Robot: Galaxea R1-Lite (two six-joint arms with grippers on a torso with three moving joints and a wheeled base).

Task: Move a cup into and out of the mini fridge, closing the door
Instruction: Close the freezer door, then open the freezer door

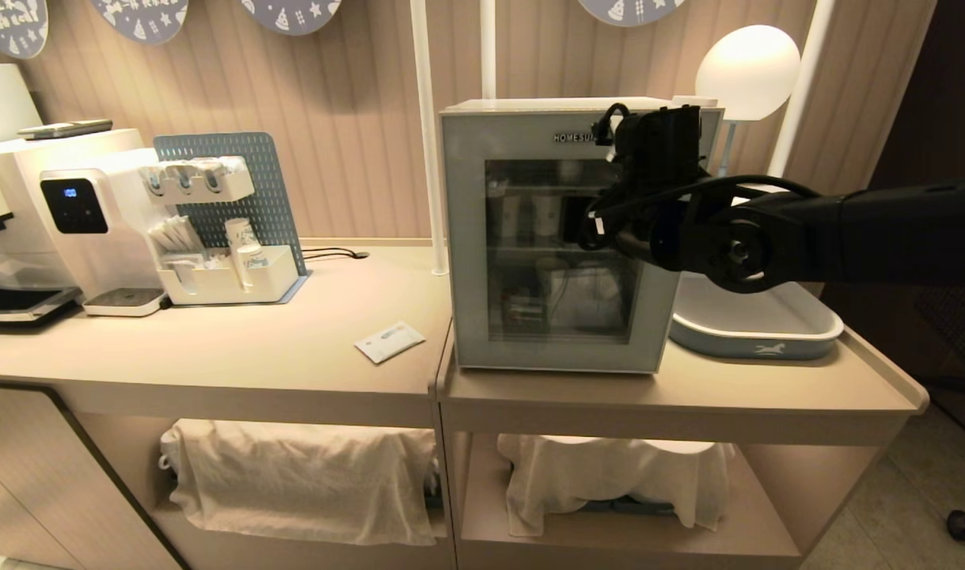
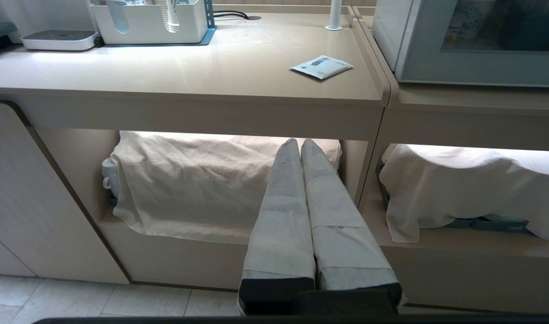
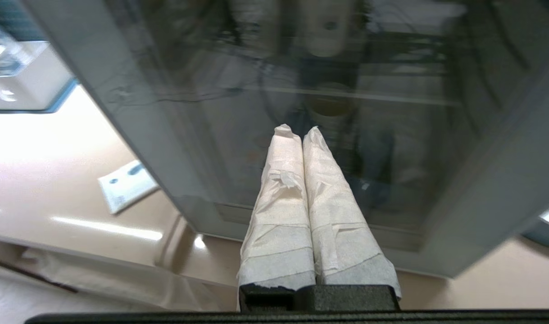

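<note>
The mini fridge point(image 1: 529, 106) stands on the right counter with its door point(image 1: 468, 261) shut. My right arm reaches across the door from the right, and the right gripper point(image 3: 297, 130) is shut and empty, its taped fingertips close to the door's dark glass point(image 3: 202, 103). Pale cup-like shapes point(image 3: 330, 27) show dimly on the shelves behind the glass; I cannot tell which is the cup. My left gripper point(image 2: 300, 141) is shut and empty, parked low in front of the counter's lower shelf.
A sachet point(image 1: 389, 341) lies on the counter left of the fridge. A water dispenser point(image 1: 78, 229) and a white organiser with paper cups point(image 1: 229, 277) stand at the back left. A grey-blue tray point(image 1: 755, 328) sits right of the fridge. Cloths point(image 1: 300, 475) cover the lower shelves.
</note>
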